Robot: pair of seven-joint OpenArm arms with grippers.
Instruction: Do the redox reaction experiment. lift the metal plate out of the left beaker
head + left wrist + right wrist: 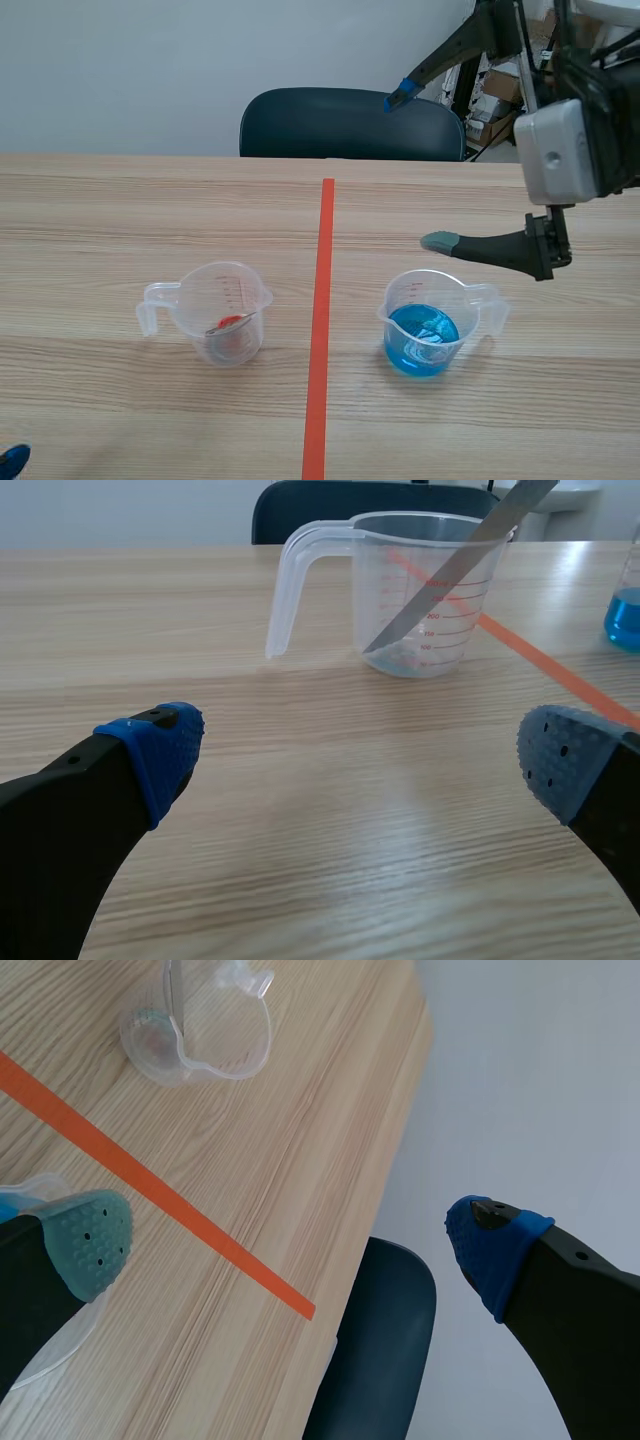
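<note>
Plate leans in L beaker, left side of table, top end over the rim. L fingers spread wide, empty, low at near left. R fingers apart, raised at far right. Risk: a rim bump tips the light beaker, or an off-centre pinch lets the thin plate slip.

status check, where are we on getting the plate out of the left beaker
Both open: left claw low, short of left beaker; right claw raised near blue-liquid beaker. Ungripped metal plate leans in left beaker. Nothing between left claw and beaker.
</note>
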